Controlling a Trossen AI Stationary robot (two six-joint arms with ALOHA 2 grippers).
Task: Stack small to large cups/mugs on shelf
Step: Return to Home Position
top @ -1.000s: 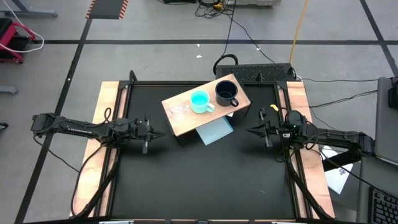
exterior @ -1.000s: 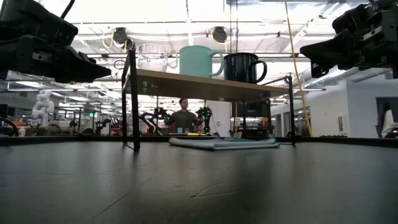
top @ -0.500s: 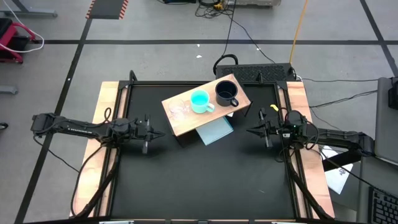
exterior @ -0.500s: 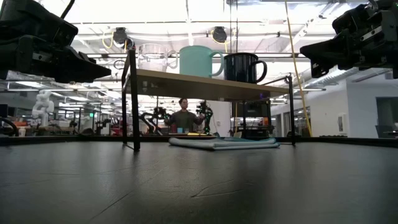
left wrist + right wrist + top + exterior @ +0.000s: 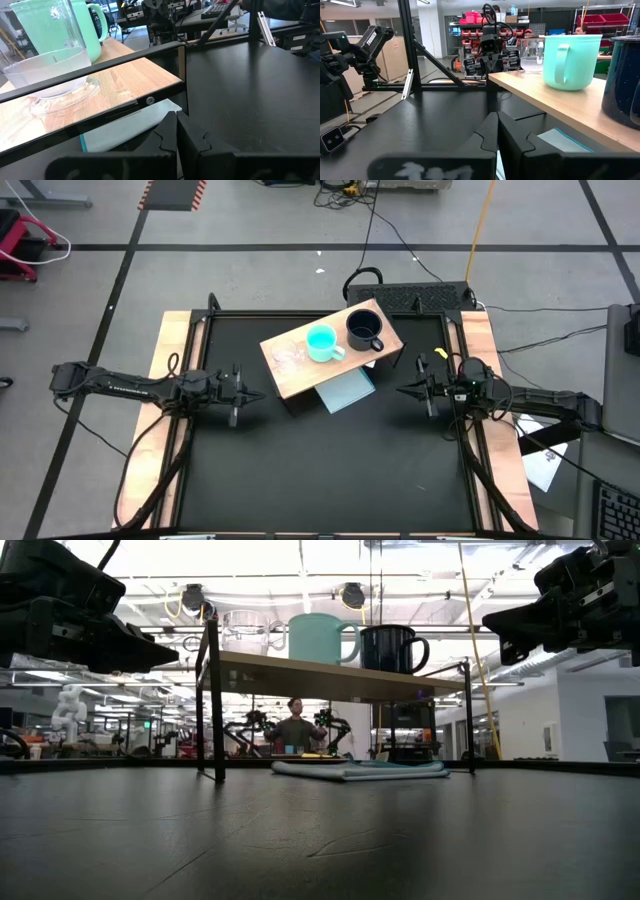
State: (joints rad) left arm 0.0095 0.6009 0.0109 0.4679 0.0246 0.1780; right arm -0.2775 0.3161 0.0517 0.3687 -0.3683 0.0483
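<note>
The clear glass cup [image 5: 288, 356], the turquoise mug [image 5: 322, 343] and the black mug [image 5: 364, 330] stand in a row, each on its base, on the light wooden shelf [image 5: 296, 376]. In the low view the glass cup [image 5: 247, 631], the turquoise mug [image 5: 318, 638] and the black mug [image 5: 390, 648] stand on the shelf top [image 5: 330, 680]. My left gripper [image 5: 258, 393] is shut and empty, left of the shelf. My right gripper [image 5: 400, 390] is shut and empty, right of the shelf. Both hover above the table.
A pale blue-grey flat sheet [image 5: 347, 391] lies on the black table under the shelf's near side. The shelf stands on dark legs [image 5: 214, 700]. A person [image 5: 296, 730] sits in the room beyond the table. Wooden strips [image 5: 170, 360] edge the table.
</note>
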